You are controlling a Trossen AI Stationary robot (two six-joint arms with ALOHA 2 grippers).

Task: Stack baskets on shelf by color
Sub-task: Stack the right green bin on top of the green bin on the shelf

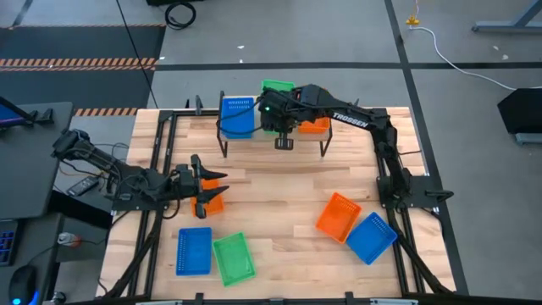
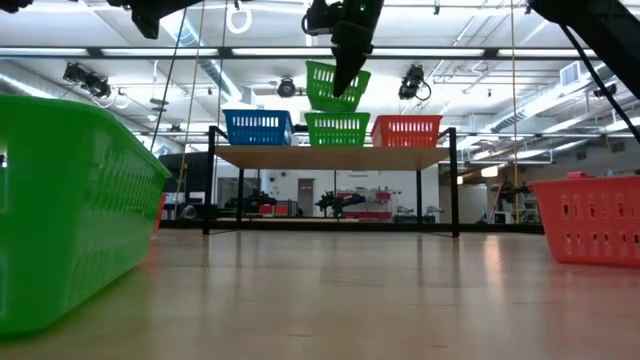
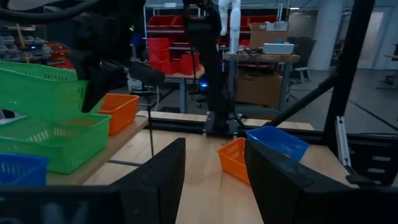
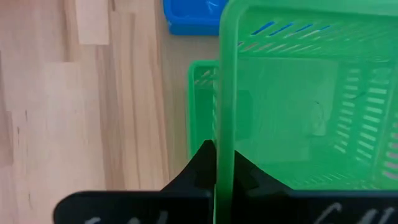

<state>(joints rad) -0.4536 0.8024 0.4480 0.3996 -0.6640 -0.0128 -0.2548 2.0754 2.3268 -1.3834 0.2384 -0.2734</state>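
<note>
The shelf (image 2: pixel 335 157) carries a blue basket (image 2: pixel 258 127), a green basket (image 2: pixel 337 130) and an orange basket (image 2: pixel 406 130) side by side. My right gripper (image 4: pixel 224 171) hangs over the shelf's middle, shut on a second green basket (image 2: pixel 333 85), which is tilted above the green one (image 4: pixel 200 106) on the shelf. My left gripper (image 3: pixel 214 168) is open near the table's left edge, beside an orange basket (image 1: pixel 213 202), with nothing between its fingers. Blue (image 1: pixel 193 251), green (image 1: pixel 233 258), orange (image 1: pixel 337 216) and blue (image 1: pixel 371 237) baskets lie on the tabletop. My right gripper pinches the green basket's side wall at its rim (image 4: pixel 225 140), one finger inside the basket and one outside. The fingers come from above, pointing down. The basket hangs tilted below them, its bottom touching the green basket on the shelf.
The shelf stands by the table's far edge on thin black legs (image 2: pixel 208 190). Black frame rails (image 1: pixel 157 169) run along the table's left and right sides. Bare wood (image 1: pixel 271 203) lies between the shelf and the loose baskets near the front.
</note>
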